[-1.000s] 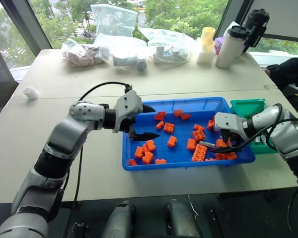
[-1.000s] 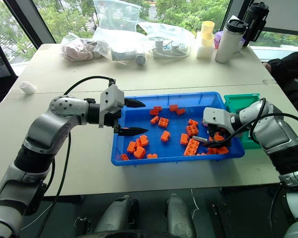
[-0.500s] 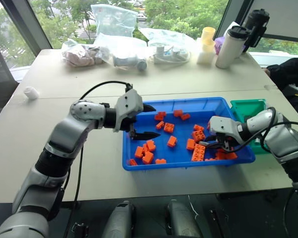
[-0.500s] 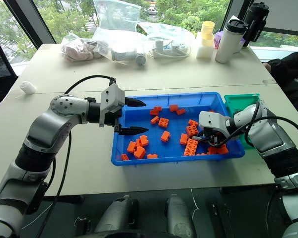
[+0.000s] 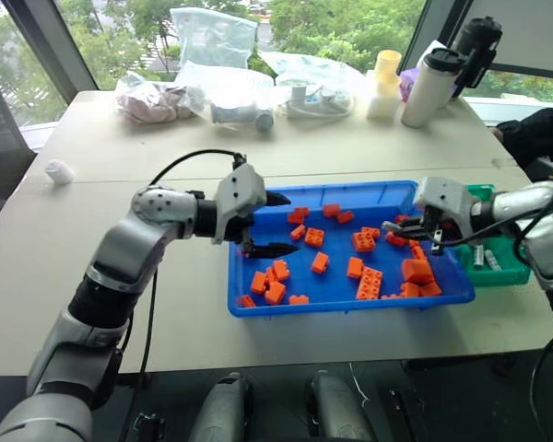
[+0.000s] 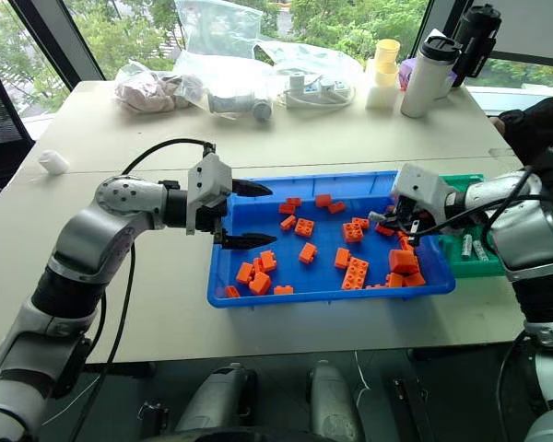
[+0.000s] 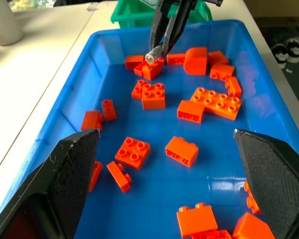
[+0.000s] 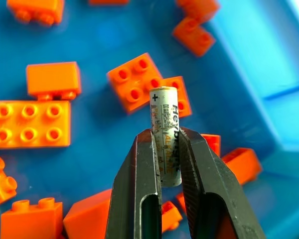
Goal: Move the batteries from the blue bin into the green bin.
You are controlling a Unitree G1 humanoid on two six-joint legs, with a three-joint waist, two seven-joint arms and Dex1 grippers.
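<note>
One battery (image 8: 165, 135) in right gripper (image 8: 165, 144), two batteries (image 6: 474, 247) in green bin (image 6: 464, 269)

Readable marks: one battery only.
The small silver-grey cylindrical battery (image 8: 165, 134) clamped between the right gripper's (image 8: 165, 149) two black fingers carries a black "+" near its top end and dark lettering running lengthwise, starting roughly "Hey"; the rest is too worn to read.
</note>
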